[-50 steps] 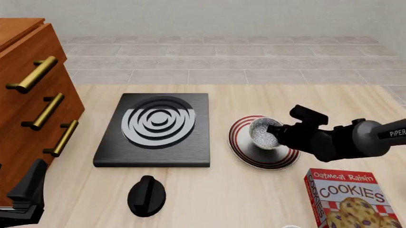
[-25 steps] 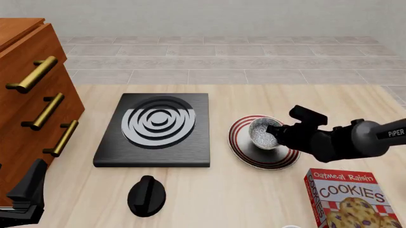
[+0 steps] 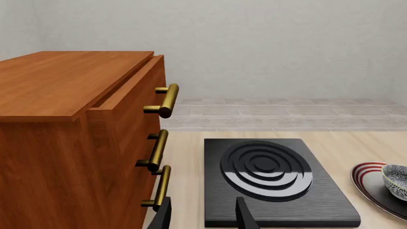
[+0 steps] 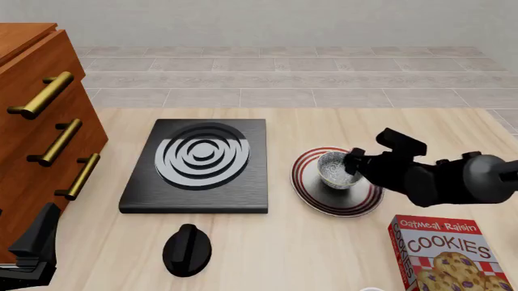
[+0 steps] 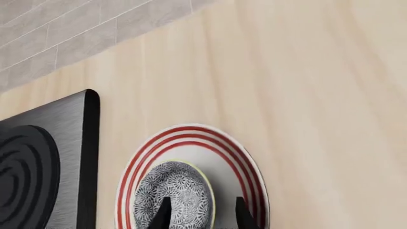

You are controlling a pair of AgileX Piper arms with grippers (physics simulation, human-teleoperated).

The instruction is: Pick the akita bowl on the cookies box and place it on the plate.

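The akita bowl (image 4: 334, 171) stands upright on the red-ringed plate (image 4: 356, 198), right of the stove. My right gripper (image 4: 350, 164) hovers at the bowl's right rim, open. In the right wrist view its fingers straddle the rim of the bowl (image 5: 175, 194), one above the inside and one outside, over the plate (image 5: 190, 131). The cookies box (image 4: 449, 254) lies at the front right with nothing on it. My left gripper (image 4: 34, 251) stays low at the front left, open and holding nothing. The left wrist view catches the bowl (image 3: 397, 179) and the plate (image 3: 365, 174) at its edge.
A black square stove (image 4: 202, 160) with grey-white rings lies mid-table, and a black knob (image 4: 186, 248) sits in front of it. A wooden drawer cabinet (image 4: 40, 139) with brass handles fills the left side. Tiled floor lies beyond the table's far edge.
The right arm has shifted only a little and is still at the rim of the bowl, which stays put on the plate. The left arm has not moved.
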